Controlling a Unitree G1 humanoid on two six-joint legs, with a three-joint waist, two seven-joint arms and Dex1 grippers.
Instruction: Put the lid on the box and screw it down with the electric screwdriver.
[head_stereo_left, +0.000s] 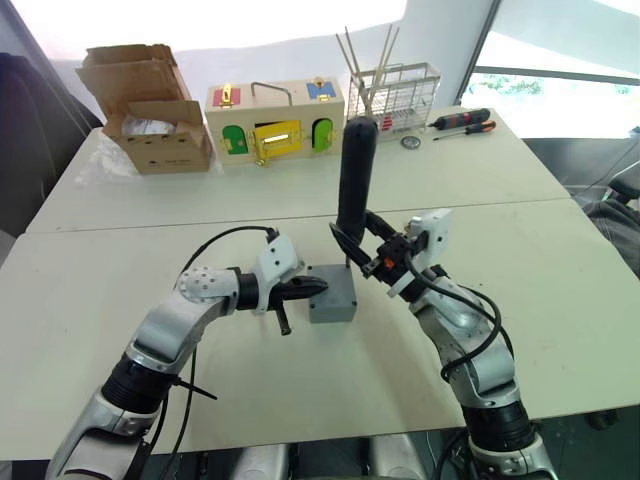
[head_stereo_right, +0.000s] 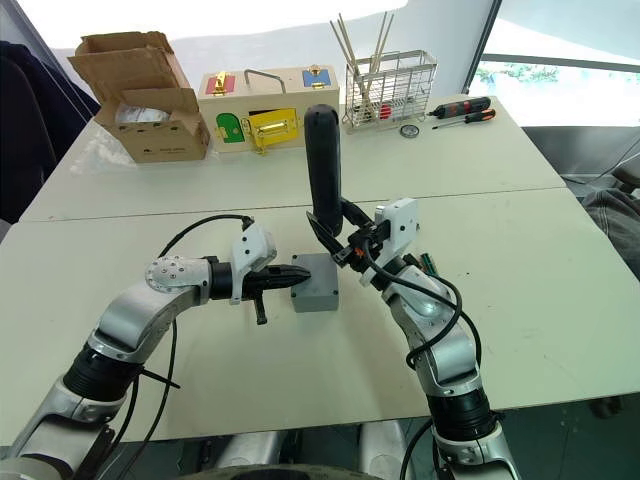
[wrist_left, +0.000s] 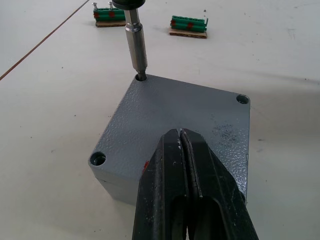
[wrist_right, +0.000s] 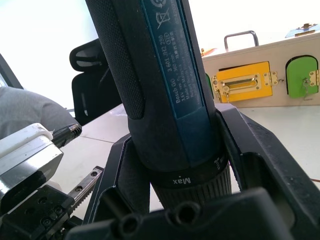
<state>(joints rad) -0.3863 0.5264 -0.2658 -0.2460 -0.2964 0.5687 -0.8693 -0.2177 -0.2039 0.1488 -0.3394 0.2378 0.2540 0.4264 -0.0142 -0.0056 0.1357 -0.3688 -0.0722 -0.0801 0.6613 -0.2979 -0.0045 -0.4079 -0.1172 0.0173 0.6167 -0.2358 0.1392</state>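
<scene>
head stereo looks down over table (head_stereo_left: 560, 300); wrist views close on box (wrist_left: 175, 120), screwdriver (wrist_right: 165, 85)

On the screwdriver (wrist_right: 165, 85) clamped in my right claw (wrist_right: 200, 200), I read "Bosch GO" running along its blue panel, followed by small print I can't fully make out. Above that sits a crossed-out bin sign. On the ribbed collar near my fingers I read "Max", printed upside down.

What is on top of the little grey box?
The lid covers the box. The left end effector presses shut on it, and the electric screwdriver bit sits in a corner hole. The inside is hidden.
</scene>
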